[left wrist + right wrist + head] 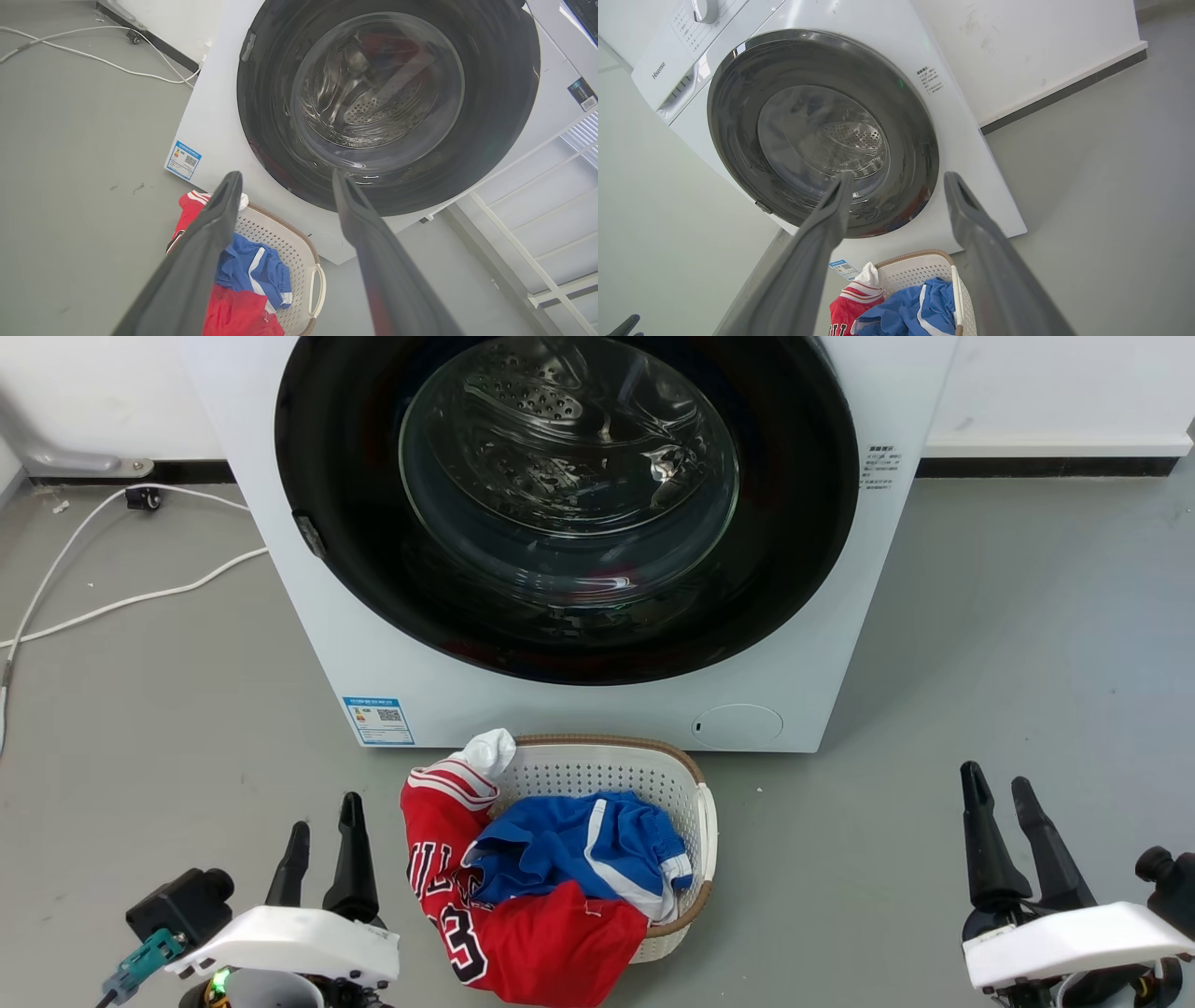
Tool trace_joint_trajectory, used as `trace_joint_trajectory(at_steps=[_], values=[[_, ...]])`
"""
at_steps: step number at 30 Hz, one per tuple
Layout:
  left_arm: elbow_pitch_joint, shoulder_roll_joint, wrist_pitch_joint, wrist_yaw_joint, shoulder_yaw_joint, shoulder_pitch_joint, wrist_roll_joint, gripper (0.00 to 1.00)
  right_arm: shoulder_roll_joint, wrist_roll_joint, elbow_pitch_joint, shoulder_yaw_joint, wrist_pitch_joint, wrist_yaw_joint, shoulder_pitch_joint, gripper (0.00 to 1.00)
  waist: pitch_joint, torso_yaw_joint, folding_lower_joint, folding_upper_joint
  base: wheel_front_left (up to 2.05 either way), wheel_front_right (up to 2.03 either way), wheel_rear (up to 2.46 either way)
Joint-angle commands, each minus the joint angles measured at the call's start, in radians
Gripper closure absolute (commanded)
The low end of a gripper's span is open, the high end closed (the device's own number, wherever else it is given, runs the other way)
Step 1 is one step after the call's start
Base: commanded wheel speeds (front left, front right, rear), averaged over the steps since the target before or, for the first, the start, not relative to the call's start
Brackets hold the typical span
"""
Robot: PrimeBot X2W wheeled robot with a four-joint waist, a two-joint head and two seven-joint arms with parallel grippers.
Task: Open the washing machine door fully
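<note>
"Hisense" stands in grey letters on the control panel [657,70] of the washing machine [966,144]; the fine print around its dial [704,8] is too small to read. The red jersey [532,938] draped over the laundry basket [597,770] carries black, white-edged letters "ULL", cut off by a fold, and below them a large "3". The blue label sticker [378,720] low on the machine's front bears a QR code and illegible print. The small dark lines of print [879,467] on its upper right are unreadable.
</note>
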Motion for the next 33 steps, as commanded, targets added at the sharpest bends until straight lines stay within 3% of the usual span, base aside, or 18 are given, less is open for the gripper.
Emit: trace_joint_trajectory(at_steps=[1,16,33], values=[[-0.018,0.014,-0.01,0.01,-0.011,-0.002,0.035,0.0,-0.002,-0.041,-0.022,0.003,-0.011,0.002,0.003,0.0,0.0,0.0,0.0,0.0,0.0,0.0,0.0],[-0.045,0.047,-0.054,0.057,-0.081,0.013,0.192,0.0,-0.002,-0.215,-0.05,0.014,-0.054,0.002,0.035,0.0,-0.001,0.006,0.0,0.0,0.0,0.0,0.0],[-0.07,0.041,-0.106,0.038,-0.113,0.047,0.382,0.0,-0.002,-0.322,-0.094,0.008,-0.106,0.002,0.079,0.0,-0.007,0.007,0.0,0.0,0.0,0.0,0.0]])
